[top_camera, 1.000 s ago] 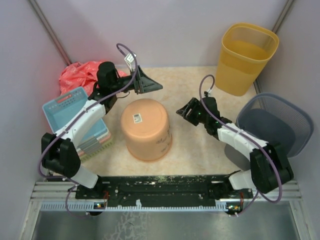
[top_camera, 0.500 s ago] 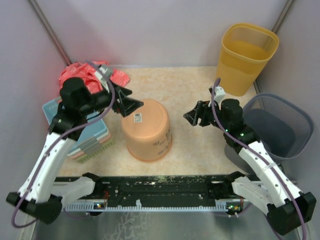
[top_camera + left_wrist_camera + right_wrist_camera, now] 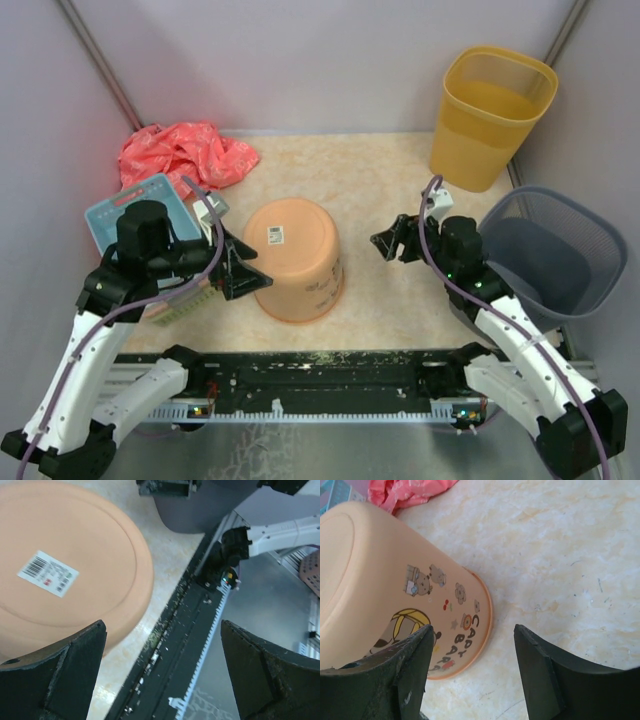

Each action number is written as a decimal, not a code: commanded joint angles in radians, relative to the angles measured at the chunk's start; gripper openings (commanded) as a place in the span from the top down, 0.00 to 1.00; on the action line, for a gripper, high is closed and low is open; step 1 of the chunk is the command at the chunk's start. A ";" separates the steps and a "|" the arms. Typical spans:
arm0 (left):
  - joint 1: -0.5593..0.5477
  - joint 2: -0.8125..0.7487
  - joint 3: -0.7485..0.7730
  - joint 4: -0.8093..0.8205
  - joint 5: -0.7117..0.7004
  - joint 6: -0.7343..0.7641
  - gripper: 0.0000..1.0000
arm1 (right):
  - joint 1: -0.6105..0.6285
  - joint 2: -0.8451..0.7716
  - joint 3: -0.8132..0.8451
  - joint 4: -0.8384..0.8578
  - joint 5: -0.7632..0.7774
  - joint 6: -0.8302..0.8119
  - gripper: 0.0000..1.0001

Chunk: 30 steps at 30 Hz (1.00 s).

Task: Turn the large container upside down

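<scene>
The large container [image 3: 295, 258] is a peach plastic tub standing mouth-down on the table, its flat base with a barcode sticker facing up. My left gripper [image 3: 248, 276] hovers just off the tub's near-left side, open and empty. In the left wrist view the tub's base [image 3: 60, 570] fills the upper left, beyond the left gripper [image 3: 162, 630]. My right gripper [image 3: 388, 243] is open to the right of the tub, apart from it. The right wrist view shows the tub's cartoon-printed wall [image 3: 385, 595] and rim on the table ahead of the right gripper [image 3: 472, 630].
A yellow bin [image 3: 492, 115] stands at the back right, a grey mesh basket [image 3: 545, 250] at the right edge. A blue crate [image 3: 120, 215] and a red cloth [image 3: 185, 150] lie at the left. The black mounting rail [image 3: 330, 385] runs along the near edge.
My left arm has swung from behind the tub to its near-left side. The right arm has drawn back to the right, its jaws slightly wider. The tub has not moved.
</scene>
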 commanded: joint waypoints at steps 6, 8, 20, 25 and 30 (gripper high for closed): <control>-0.004 0.029 -0.048 -0.229 0.194 0.013 0.00 | -0.003 -0.086 -0.077 0.169 0.125 0.033 0.30; -0.004 0.022 -0.068 -0.216 0.202 -0.002 0.00 | -0.003 -0.099 -0.096 0.184 0.128 0.031 0.26; -0.005 0.190 -0.290 0.655 0.137 -0.358 0.00 | -0.003 -0.066 -0.009 0.091 0.095 0.020 0.23; -0.005 0.442 -0.136 0.722 -0.204 -0.401 0.01 | -0.003 -0.050 0.062 -0.016 0.057 0.016 0.22; -0.007 0.500 0.044 0.588 -0.292 -0.296 0.01 | -0.003 -0.083 0.011 0.053 -0.124 -0.015 0.21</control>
